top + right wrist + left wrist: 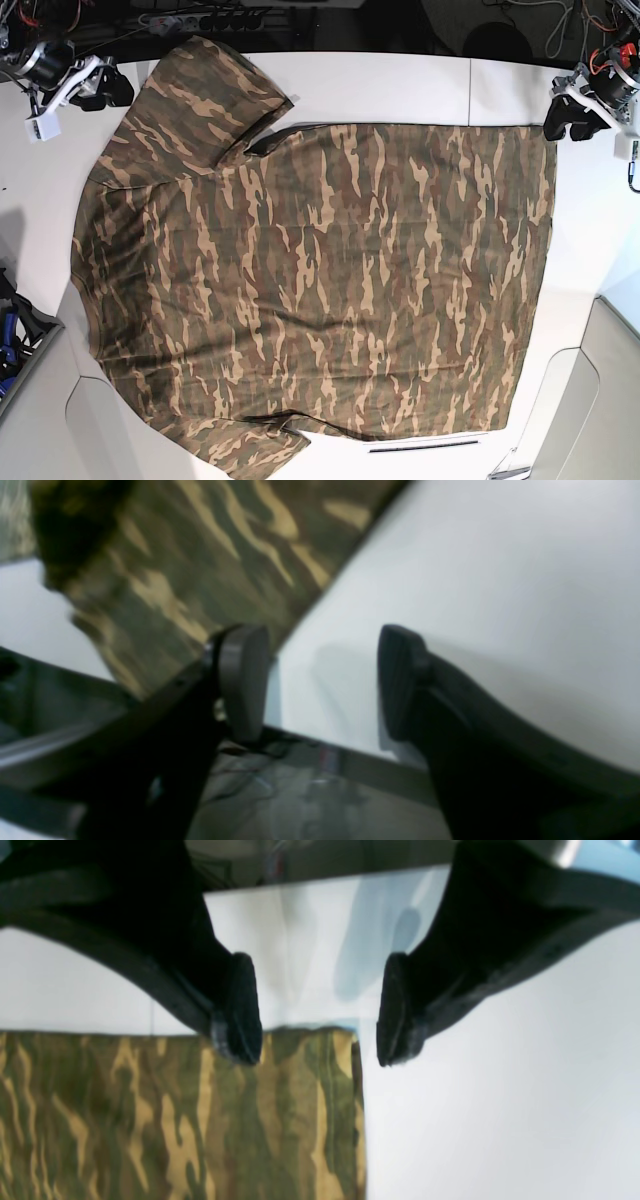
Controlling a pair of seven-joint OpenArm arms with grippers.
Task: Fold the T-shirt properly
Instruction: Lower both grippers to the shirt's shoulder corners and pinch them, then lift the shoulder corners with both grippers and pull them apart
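The camouflage T-shirt (pixel 320 270) lies spread flat on the white table (pixel 400 85), sleeves toward the base view's left and hem toward its right. My left gripper (pixel 566 120) hovers open just beyond the hem's far corner; in the left wrist view that corner of the T-shirt (pixel 310 1080) lies below and between the spread fingertips of the left gripper (pixel 318 1042). My right gripper (pixel 100 88) stands open beside the far sleeve. In the right wrist view the T-shirt (pixel 210 555) is blurred ahead of the right gripper (pixel 320 680), which holds nothing.
A power strip (pixel 200 18) and cables run along the table's back edge. A dark bin with blue items (pixel 12 340) sits at the left edge. The table's front right edge (pixel 560 400) curves off beyond the shirt.
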